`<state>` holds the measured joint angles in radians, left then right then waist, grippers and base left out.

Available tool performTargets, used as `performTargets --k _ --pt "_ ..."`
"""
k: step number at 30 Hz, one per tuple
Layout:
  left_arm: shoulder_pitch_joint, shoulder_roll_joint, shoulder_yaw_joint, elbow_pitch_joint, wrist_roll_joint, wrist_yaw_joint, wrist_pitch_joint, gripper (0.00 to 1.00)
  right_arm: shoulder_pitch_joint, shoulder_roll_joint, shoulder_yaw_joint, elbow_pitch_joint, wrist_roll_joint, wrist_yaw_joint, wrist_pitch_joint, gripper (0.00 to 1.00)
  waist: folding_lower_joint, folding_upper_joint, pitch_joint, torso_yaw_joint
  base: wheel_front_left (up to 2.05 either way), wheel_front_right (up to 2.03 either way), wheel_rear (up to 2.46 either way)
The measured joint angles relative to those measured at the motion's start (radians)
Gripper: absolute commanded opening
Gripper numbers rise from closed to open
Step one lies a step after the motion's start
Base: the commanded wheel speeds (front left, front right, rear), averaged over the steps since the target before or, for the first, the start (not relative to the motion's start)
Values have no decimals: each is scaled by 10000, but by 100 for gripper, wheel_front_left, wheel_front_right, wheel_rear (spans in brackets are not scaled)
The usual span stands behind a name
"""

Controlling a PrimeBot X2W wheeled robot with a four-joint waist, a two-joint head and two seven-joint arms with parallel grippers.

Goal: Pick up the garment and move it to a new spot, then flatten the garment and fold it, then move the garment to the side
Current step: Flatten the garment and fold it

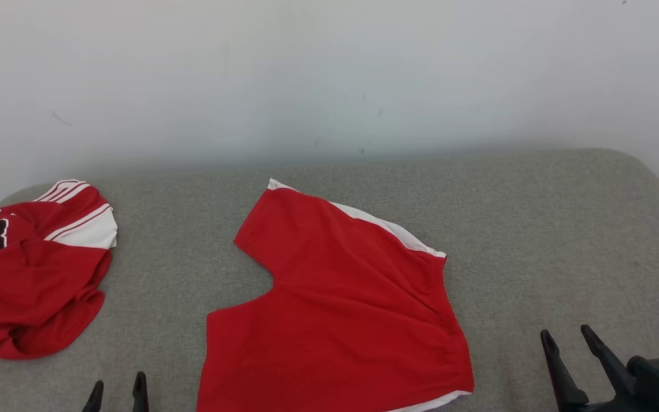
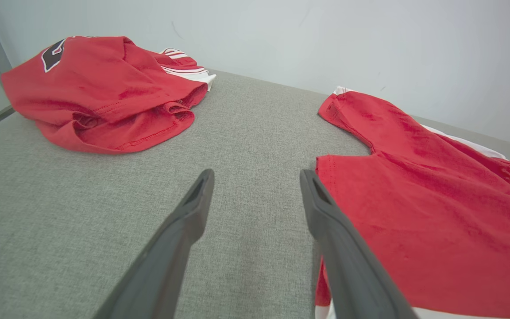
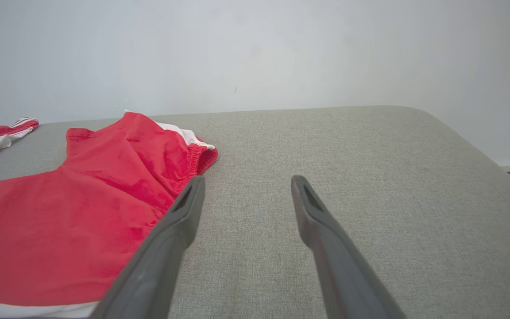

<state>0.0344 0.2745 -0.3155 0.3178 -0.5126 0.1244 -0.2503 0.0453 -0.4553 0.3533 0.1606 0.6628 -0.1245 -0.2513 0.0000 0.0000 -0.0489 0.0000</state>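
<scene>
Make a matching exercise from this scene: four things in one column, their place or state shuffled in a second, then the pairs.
Things
1. shorts
2. jersey
3. left gripper
4. right gripper

Place or state
A. crumpled at the left end of the grey surface
B. open, over bare grey cloth to the right of the red shorts
C. spread out flat in the middle
D. open, at the near edge between the two garments

Pairs: 1-C, 2-A, 3-D, 4-B
</scene>
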Motion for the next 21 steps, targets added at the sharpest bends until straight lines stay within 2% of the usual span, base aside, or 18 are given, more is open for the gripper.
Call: performTargets --k 21 --pt "236 -564 807 -719 1260 0 221 100 546 729 -1124 -593 -1384 0 -12 100 0 0 149 14 0 0 0"
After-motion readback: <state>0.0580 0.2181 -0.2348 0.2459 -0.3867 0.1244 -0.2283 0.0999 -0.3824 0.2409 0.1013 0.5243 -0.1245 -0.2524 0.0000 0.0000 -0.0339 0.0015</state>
